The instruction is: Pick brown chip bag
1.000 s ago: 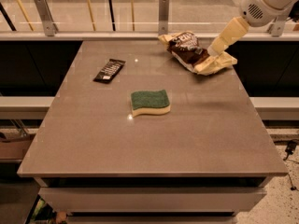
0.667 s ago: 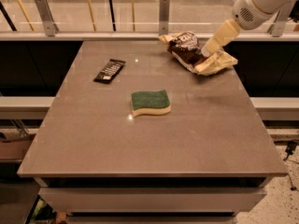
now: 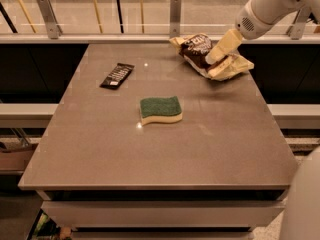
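The brown chip bag (image 3: pixel 196 48) lies at the far right of the table (image 3: pixel 160 149). It is wrinkly, dark brown in the middle with white lettering, and has pale yellow ends. My gripper (image 3: pixel 216 59) reaches down from the upper right on the white arm (image 3: pixel 265 9) and hovers above the bag's right part, over its dark middle and pale right end (image 3: pixel 235 66). The bag rests on the table.
A green sponge (image 3: pixel 160 109) lies near the table's middle. A small flat dark wrapper (image 3: pixel 117 75) lies at the far left. A rail with metal posts (image 3: pixel 174 14) runs behind the table's far edge. A white robot part (image 3: pixel 305 204) shows at the bottom right.
My gripper has moved left and down, from above the bag's right end to above its middle. The bag, sponge and wrapper have stayed in place.
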Action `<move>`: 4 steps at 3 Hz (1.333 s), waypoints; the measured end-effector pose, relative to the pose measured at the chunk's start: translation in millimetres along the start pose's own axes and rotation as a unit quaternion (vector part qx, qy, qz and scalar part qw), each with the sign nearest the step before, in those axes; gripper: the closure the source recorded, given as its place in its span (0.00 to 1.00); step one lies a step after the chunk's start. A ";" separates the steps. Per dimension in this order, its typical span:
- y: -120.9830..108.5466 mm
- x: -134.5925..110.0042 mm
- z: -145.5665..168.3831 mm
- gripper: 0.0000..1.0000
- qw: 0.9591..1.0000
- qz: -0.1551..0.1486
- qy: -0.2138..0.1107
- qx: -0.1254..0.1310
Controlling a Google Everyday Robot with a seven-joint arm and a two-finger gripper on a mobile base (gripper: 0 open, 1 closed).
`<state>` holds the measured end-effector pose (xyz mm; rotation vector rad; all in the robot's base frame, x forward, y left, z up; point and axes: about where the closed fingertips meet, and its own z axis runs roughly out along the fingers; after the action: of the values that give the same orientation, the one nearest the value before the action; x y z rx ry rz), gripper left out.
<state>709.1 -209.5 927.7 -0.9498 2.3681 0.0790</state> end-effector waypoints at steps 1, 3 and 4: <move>2.0 -9.1 20.7 0.00 1.000 -0.004 0.012 -0.008; 9.2 -21.1 63.0 0.00 0.999 -0.004 0.049 -0.003; 10.2 -20.1 82.3 0.00 0.997 0.005 0.075 0.013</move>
<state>754.8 -168.2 868.6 -0.9603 2.5046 -0.0194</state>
